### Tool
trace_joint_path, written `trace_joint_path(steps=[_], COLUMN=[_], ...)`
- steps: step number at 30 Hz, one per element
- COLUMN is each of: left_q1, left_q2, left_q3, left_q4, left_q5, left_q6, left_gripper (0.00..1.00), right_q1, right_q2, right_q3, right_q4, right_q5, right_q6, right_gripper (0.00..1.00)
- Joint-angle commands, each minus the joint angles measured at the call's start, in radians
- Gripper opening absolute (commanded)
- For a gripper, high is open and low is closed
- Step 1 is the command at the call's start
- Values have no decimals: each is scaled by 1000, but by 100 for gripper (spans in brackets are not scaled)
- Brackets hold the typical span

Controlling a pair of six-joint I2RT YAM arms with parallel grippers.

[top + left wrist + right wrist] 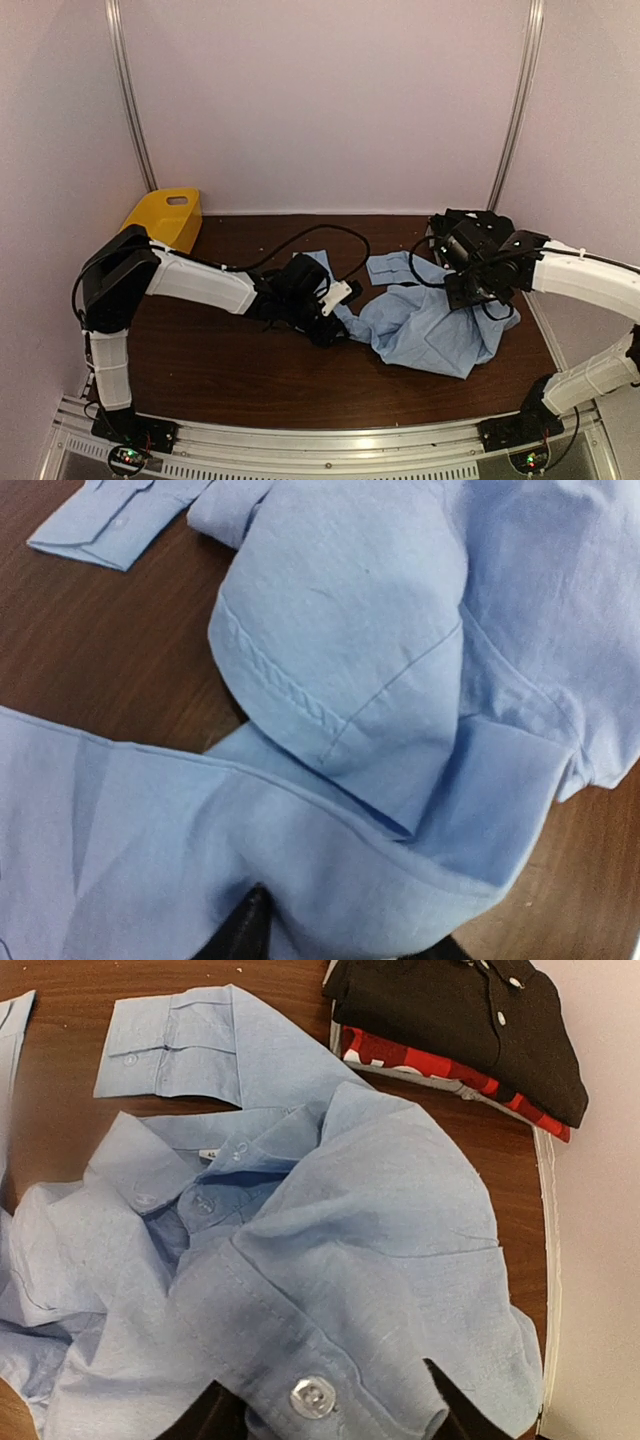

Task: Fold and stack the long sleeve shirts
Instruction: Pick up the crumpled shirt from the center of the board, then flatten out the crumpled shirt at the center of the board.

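I have the light blue shirt [430,325] lying crumpled on the tabletop [230,370], right of centre and closer to the right edge than the left. Its collar [160,1175] faces up and is buttoned. One sleeve cuff [165,1045] lies flat on the wood on the far side of the heap.

The left gripper [345,945] sits low at the shirt's left edge. A folded hem bunches between its dark fingertips [245,930]. The jaws stand partly apart, and I cannot tell whether they pinch the cloth or only straddle it.

The right gripper [335,1415] is raised above the right side of the shirt. The front placket and one pale button [312,1397] lie between its fingers. Here too the jaws are about half closed, and I cannot tell whether they have a real grip.

The black shirt [470,1020] is folded and lies on top of the red-edged shirt [450,1068], stacked at the tabletop's right edge toward the far corner, apart from the blue one. A yellow basket [165,218] stands at the far left corner.
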Motion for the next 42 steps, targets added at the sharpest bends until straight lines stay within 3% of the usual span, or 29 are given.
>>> trace_joint_path(steps=[1,6,11,15,20,24,30,37,39,42], left_q1=[1,45,179,247,296,310,311,311,311,310], left_q2=[4,-103,-359,-563,-708,-782,-834,-860,-865,-848], left_q3=[42,-11,-74,-13,151,261,361,402,404,408], left_q4=[37,5,-53,-121,-233,-276,-297,-309,-307,-310], left_q5=[-117,-188,-139,-129,-158,-172,-206,-193,-191,-125], left_q6=[11,-8,-98,-127,-148,-132,-87,-63,-63,-68], left_gripper=[32,1,0,0,0,0,0,0,0,0], right_q1=[-24,-62,-77,-81,-83,-84,-84,-84,-83,-88], right_q2=[-12,-59,-111,-127,-106,-101,-81,-84,-91,-83], right_q3=[63,119,226,337,497,572,601,584,562,549], right_q4=[2,-5,36,129,193,246,287,274,265,216], right_q5=[34,36,-54,-169,-267,-340,-599,-810,-797,-621], right_q6=[-38,-80,-163,-235,-290,-316,-348,-378,-381,-363], right_gripper=[47,19,0,0,0,0,0,0,0,0])
